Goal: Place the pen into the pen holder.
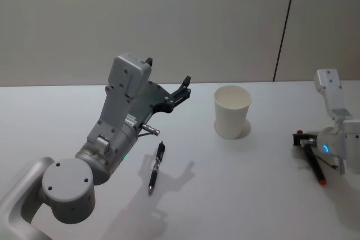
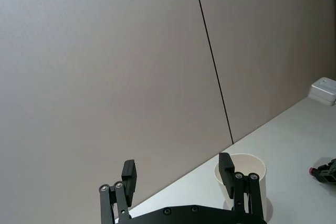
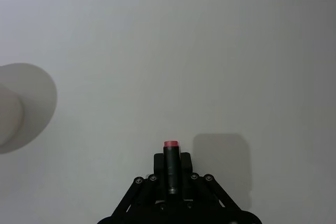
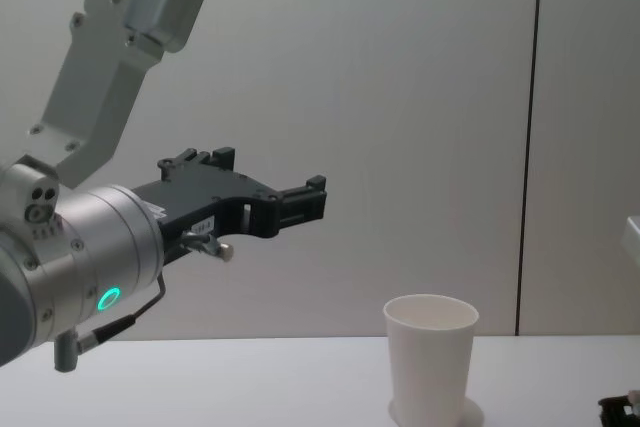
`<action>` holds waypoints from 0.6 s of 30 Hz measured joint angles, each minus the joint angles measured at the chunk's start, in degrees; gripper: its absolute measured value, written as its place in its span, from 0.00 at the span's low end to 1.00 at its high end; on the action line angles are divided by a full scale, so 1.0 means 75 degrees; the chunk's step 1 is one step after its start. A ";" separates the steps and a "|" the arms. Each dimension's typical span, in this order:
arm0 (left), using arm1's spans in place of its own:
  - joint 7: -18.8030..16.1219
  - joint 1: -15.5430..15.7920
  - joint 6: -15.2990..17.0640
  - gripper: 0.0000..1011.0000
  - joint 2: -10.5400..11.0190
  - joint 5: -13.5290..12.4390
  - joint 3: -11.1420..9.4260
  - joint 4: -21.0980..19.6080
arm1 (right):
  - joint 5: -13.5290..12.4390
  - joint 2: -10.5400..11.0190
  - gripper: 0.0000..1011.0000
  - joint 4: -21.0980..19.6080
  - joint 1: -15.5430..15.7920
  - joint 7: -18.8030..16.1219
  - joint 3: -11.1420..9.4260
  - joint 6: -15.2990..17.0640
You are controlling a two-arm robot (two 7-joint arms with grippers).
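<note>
Right fingers [image 3: 158,163]: pinching shut on the thin dark pen [image 3: 170,169] with the red cap, so it cannot drop.
Right gripper [image 1: 304,140]: sitting low, well apart from the white paper cup [image 1: 232,113].
Left gripper [image 2: 177,167]: hanging open, empty.
Other black pen [image 1: 156,167]: lying on the white table [image 1: 242,195].

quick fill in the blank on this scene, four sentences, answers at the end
1. The right gripper is shut on a pen with a ___ end cap.
2. The left gripper is raised above the table with its fingers ___.
3. The white cup stands ___ on its base.
4. A second pen lies flat on the ___, to the left of the cup.

Missing words: red; open; upright; table.
</note>
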State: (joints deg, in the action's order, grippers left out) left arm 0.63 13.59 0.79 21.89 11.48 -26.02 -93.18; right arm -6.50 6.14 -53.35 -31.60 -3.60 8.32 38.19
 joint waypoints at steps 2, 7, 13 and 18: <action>0.0000 0.0000 0.0000 0.99 0.0000 0.0000 0.0000 0.0000 | -0.0007 -0.0006 0.16 0.0019 -0.0001 -0.0020 0.0005 -0.0028; 0.0000 0.0000 0.0000 0.99 0.0000 0.0000 0.0000 0.0000 | -0.0026 -0.0018 0.16 0.0043 -0.0001 -0.0060 0.0009 -0.0080; 0.0000 0.0000 0.0000 0.99 0.0000 0.0000 0.0000 0.0000 | -0.0062 -0.0025 0.16 0.0000 0.0030 -0.0111 -0.0003 -0.0153; 0.0000 0.0000 0.0000 0.99 0.0000 0.0000 0.0000 0.0000 | -0.0103 -0.0012 0.16 -0.0186 0.0108 -0.0136 -0.0031 -0.0259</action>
State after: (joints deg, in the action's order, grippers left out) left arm 0.63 13.59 0.80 21.89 11.48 -26.02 -93.18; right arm -7.27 6.05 -54.74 -30.79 -4.62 8.08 36.24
